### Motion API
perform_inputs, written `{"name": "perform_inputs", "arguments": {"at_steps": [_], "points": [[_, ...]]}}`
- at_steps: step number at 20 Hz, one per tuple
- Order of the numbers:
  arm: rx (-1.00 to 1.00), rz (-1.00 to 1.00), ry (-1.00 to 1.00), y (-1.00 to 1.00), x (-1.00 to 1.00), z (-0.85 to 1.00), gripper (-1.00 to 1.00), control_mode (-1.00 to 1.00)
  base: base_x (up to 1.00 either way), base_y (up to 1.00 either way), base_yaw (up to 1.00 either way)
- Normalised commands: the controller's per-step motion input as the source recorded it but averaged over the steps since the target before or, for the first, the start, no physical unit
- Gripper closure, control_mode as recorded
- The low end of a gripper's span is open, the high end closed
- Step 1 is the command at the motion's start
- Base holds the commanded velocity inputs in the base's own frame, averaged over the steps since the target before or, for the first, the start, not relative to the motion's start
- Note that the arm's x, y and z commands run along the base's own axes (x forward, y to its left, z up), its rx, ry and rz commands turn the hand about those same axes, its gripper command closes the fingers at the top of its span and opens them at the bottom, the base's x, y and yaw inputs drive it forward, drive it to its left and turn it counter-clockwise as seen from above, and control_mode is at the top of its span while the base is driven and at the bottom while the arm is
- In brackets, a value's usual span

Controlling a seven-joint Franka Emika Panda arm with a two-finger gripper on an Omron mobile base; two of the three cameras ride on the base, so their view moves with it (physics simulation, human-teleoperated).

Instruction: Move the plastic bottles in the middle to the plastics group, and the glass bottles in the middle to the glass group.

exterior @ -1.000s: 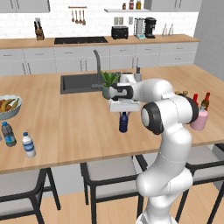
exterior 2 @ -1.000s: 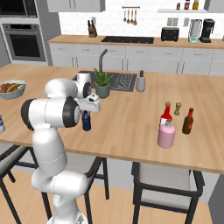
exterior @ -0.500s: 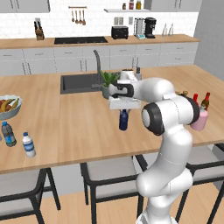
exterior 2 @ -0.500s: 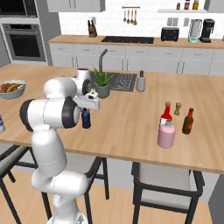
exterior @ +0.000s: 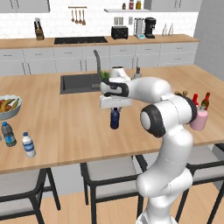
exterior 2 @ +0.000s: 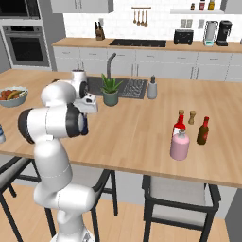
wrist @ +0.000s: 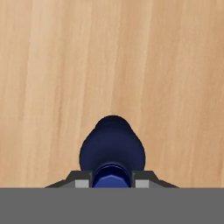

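My gripper [exterior: 114, 108] is shut on the neck of the dark navy plastic bottle [exterior: 114, 119], holding it upright over the middle of the island counter. In the hand view the navy bottle [wrist: 112, 148] sits between my fingertips [wrist: 83, 180] with bare wood below. At the counter's left end stand the dark-capped clear bottle [exterior: 7, 134] and, beside it, the blue-capped white bottle [exterior: 29, 145]. The squat pink bottle [exterior: 199, 119] [exterior 2: 179, 145] stands at the right end, close to the red bottle [exterior 2: 179, 124] and the dark brown bottle [exterior 2: 203, 131].
A fruit bowl [exterior: 6, 107] sits at the far left. The sink [exterior: 81, 83] and a potted plant [exterior 2: 111, 90] lie behind my arm, with a soap dispenser [exterior 2: 151, 88] and a pepper shaker [exterior 2: 192, 117] further right. Stools stand under the counter's near edge.
My gripper has carried the navy bottle a little leftward along the counter. The other bottles have stayed put.
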Motion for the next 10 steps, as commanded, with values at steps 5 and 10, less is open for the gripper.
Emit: {"name": "perform_inputs", "arguments": {"at_steps": [5, 10], "points": [[0.01, 0.2, 0.0, 0.79, -0.12, 0.13, 1.0, -1.0, 0.0, 0.0, 0.0], [0.08, 0.21, 0.0, 0.64, -0.25, 0.08, 1.0, -1.0, 0.0, 0.0, 0.0]]}}
